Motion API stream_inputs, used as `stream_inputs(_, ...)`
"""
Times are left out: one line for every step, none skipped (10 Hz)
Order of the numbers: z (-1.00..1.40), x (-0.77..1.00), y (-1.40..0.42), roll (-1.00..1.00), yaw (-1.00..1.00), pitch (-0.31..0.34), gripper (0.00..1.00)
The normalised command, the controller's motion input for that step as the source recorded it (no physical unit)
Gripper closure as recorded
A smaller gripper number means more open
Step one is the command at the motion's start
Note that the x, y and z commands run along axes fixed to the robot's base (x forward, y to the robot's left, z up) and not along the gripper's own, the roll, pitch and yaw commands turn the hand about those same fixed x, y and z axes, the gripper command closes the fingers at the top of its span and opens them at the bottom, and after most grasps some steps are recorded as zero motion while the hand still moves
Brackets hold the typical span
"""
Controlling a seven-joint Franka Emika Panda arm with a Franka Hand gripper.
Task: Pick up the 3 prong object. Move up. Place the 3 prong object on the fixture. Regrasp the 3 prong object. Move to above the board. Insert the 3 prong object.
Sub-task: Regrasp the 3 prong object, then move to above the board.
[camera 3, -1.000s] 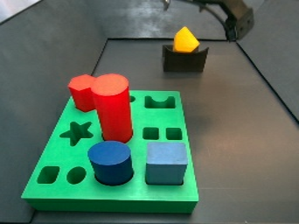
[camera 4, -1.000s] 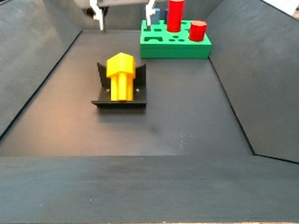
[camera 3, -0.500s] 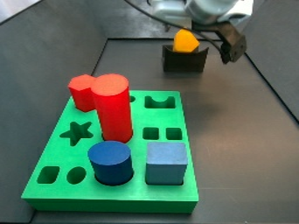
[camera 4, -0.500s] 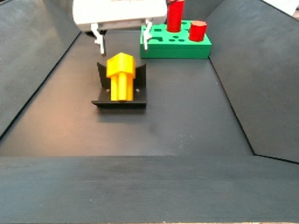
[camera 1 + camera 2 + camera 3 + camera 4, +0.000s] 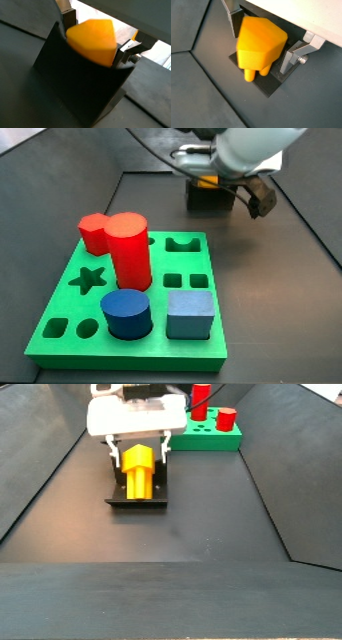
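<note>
The orange-yellow 3 prong object (image 5: pixel 138 462) lies in the notch of the dark fixture (image 5: pixel 136 500), prongs pointing away from the green board (image 5: pixel 181 440). My gripper (image 5: pixel 136 456) is low over the fixture and open, one silver finger on each side of the object with narrow gaps. Both wrist views show the object (image 5: pixel 93 40) (image 5: pixel 261 44) between the fingers (image 5: pixel 68 19) (image 5: pixel 293 57), seated in the fixture (image 5: pixel 70 87) (image 5: pixel 264 86). In a side view the object shows below the gripper, seated in the fixture.
On the board (image 5: pixel 80 320) stand a red cylinder, a red hexagonal prism, a blue cylinder (image 5: pixel 127 314) and a blue cube (image 5: pixel 191 315), among star, square and oval cut-outs. Dark sloping walls (image 5: pixel 54 464) enclose the floor on both sides.
The gripper has come down from above the fixture. Its fingers, which hung clear of the object before, now flank it on both sides. The object and fixture have not moved.
</note>
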Motion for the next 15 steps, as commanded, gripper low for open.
stream_inputs(-0.28, 0.11, -0.03, 0.14, 0.09, 0.057, 0.0)
stream_inputs(-0.21, 0.1, -0.06, 0.12, 0.09, 0.057, 0.0)
stream_inputs(-0.18, 0.07, -0.07, 0.13, 0.09, 0.057, 0.0)
stream_inputs(0.0, 0.0, 0.0, 0.0, 0.0, 0.0, 1.0)
stream_inputs(1.0, -0.04, 0.01, 0.21, -0.07, -0.238, 1.0)
stream_inputs(1.0, -0.04, 0.01, 0.2, -0.08, -0.236, 1.0)
stream_inputs(1.0, -0.05, 0.01, 0.14, -0.11, -0.207, 1.0)
stream_inputs(1.0, -0.05, 0.01, 0.1, -0.12, -0.178, 1.0)
stream_inputs(1.0, -0.06, 0.01, 0.02, -0.15, -0.093, 1.0)
stream_inputs(1.0, -0.06, 0.01, 0.0, -0.16, -0.06, 1.0)
stream_inputs(1.0, -0.06, 0.01, -0.04, -0.16, 0.003, 1.0)
stream_inputs(1.0, -0.06, 0.01, -0.06, -0.14, 0.05, 1.0)
stream_inputs(1.0, -0.07, 0.01, -0.06, -0.12, 0.066, 1.0)
stream_inputs(1.0, -0.07, 0.01, -0.07, -0.08, 0.088, 1.0)
stream_inputs(1.0, -0.07, 0.01, -0.07, -0.05, 0.1, 1.0)
